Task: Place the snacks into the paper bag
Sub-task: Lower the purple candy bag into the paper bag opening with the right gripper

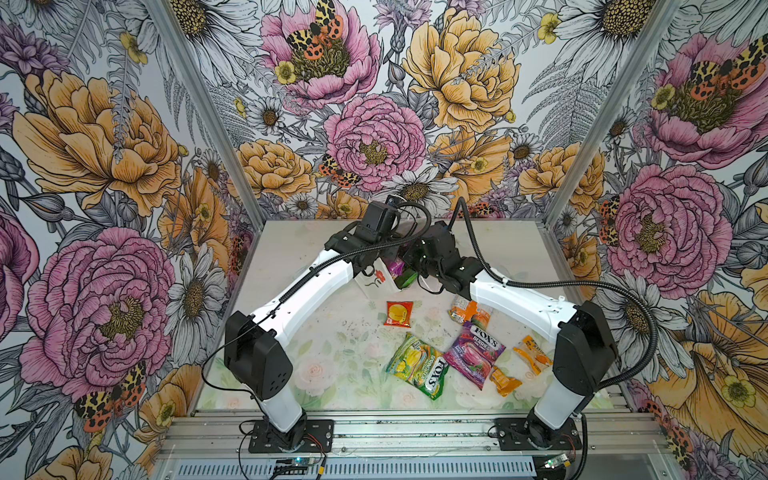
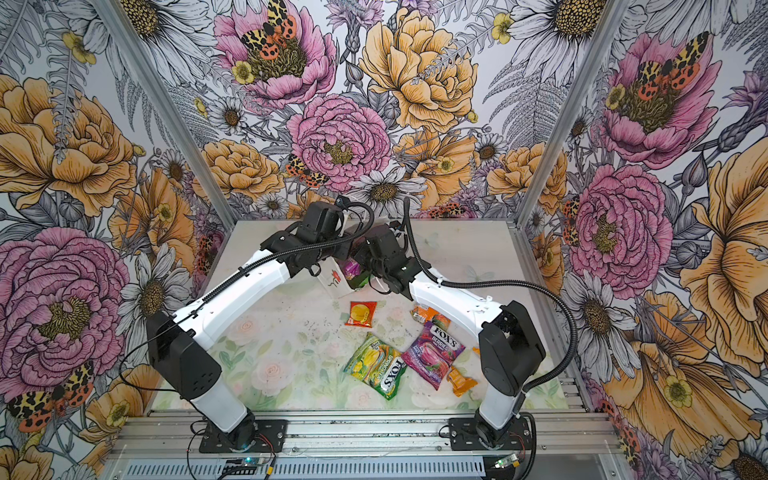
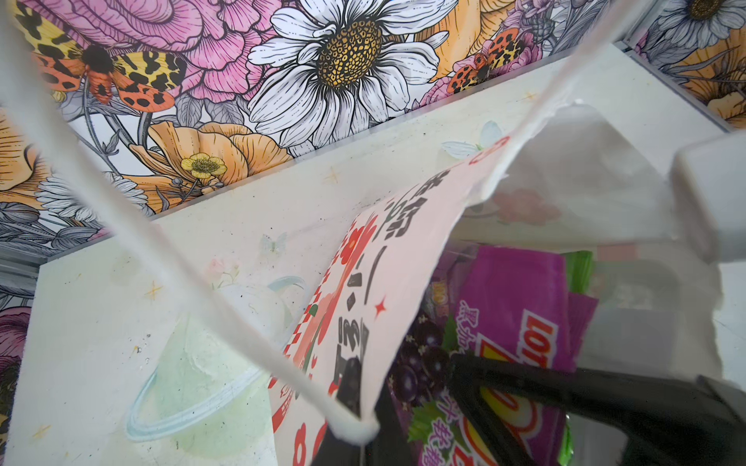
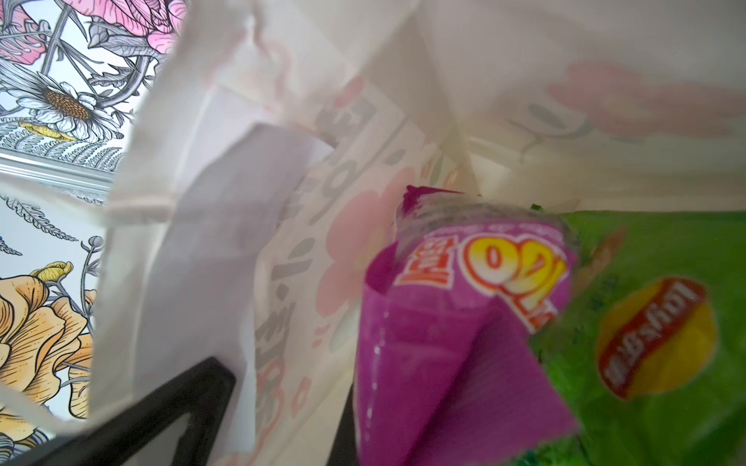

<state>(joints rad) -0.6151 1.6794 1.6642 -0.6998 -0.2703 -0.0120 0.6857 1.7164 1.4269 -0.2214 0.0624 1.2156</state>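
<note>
The white paper bag (image 1: 372, 281) with red flowers stands mid-table, under both wrists. Inside it are the purple grape packet (image 4: 444, 343) and the big green packet (image 4: 654, 322). My left gripper (image 3: 371, 427) is shut on the bag's wall beside a cord handle's knot (image 3: 355, 429). My right gripper (image 4: 282, 444) is shut on the purple packet, inside the bag's mouth. On the table lie a red sachet (image 1: 400, 313), an orange packet (image 1: 469, 311), the purple FOX'S (image 1: 473, 353), the green-yellow FOX'S (image 1: 417, 365) and two small orange wrappers (image 1: 532, 353) (image 1: 503, 380).
The loose packets lie between the bag and the metal rail (image 1: 415, 428) at the front, mostly on the right half. Flowered wall panels (image 1: 104, 208) close the table in on three sides. Black cables (image 1: 582, 286) loop off both arms.
</note>
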